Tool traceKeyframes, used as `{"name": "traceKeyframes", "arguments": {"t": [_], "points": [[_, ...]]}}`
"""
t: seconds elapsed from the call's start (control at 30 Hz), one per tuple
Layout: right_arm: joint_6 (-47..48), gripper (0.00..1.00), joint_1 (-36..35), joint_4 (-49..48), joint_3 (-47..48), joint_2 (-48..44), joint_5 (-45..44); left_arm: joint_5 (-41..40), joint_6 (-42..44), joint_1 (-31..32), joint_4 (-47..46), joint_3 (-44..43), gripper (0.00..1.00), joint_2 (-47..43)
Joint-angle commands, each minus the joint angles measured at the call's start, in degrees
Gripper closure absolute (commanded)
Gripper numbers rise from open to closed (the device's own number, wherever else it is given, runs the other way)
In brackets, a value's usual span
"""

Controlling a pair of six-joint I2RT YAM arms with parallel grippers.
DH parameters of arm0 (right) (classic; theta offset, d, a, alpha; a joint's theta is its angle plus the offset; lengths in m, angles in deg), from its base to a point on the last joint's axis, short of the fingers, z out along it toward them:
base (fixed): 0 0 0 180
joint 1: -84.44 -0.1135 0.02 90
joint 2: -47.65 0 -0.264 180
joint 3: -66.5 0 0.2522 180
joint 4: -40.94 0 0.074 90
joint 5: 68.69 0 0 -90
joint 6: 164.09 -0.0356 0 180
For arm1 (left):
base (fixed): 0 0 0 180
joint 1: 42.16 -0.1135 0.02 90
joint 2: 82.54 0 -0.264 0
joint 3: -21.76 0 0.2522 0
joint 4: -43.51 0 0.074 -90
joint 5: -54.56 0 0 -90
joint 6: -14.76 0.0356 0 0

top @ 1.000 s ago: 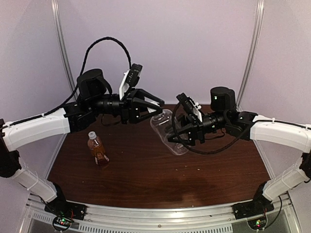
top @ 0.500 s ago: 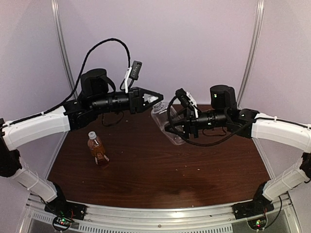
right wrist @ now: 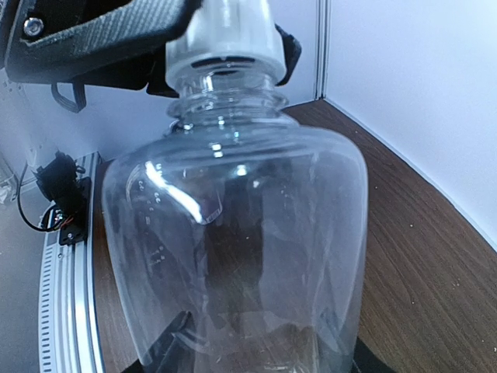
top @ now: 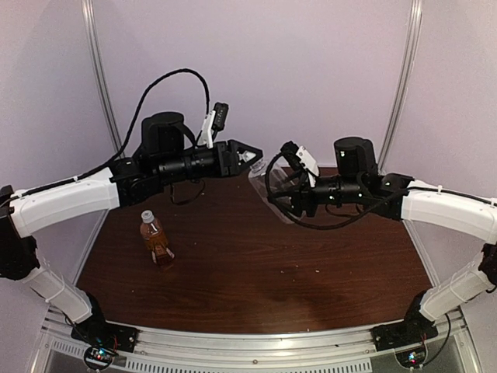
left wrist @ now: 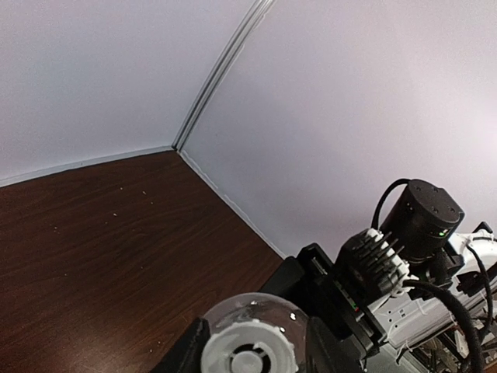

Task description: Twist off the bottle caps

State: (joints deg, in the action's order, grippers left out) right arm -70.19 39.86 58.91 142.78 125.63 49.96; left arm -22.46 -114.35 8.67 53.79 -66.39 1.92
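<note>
My right gripper [top: 281,196] is part open around the body of the clear bottle [top: 261,178] and holds it above the table, neck pointing at the left arm. The bottle fills the right wrist view [right wrist: 233,249], with its white cap [right wrist: 225,43] at the top. My left gripper [top: 250,155] is part open at that cap, and its fingers [right wrist: 101,39] flank the cap. In the left wrist view the cap [left wrist: 248,351] sits end-on between the jaws. The amber bottle [top: 156,241] with a red label stands on the table at the left, its white cap [top: 147,216] on.
The brown table [top: 311,264] is walled by pale panels at the back and sides. A black cable [top: 167,78] loops above the left arm. The right arm's body [left wrist: 408,249] shows in the left wrist view.
The left gripper opened a little and moved onto the clear bottle's cap. The right gripper moved and turned the bottle toward it. The amber bottle has not moved.
</note>
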Motion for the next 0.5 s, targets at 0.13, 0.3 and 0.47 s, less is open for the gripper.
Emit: {"name": "traceKeyframes", "arguments": {"t": [0.13,0.3,0.47], "points": [[0.2,0.48,0.4,-0.4,0.3,-0.8,2.7,12.8,-2.6,-4.8,-15.4,4.3,0.36,-0.4],[0.3,0.48,0.4,-1.1,-0.6,-1.5,8.1,19.1,0.3,-7.0,-20.0,6.9,0.2,-2.4],[-0.1,0.48,0.4,-1.4,-0.3,-1.1,14.8,26.3,7.3,-7.1,-21.3,7.8,0.13,-4.6]]}}
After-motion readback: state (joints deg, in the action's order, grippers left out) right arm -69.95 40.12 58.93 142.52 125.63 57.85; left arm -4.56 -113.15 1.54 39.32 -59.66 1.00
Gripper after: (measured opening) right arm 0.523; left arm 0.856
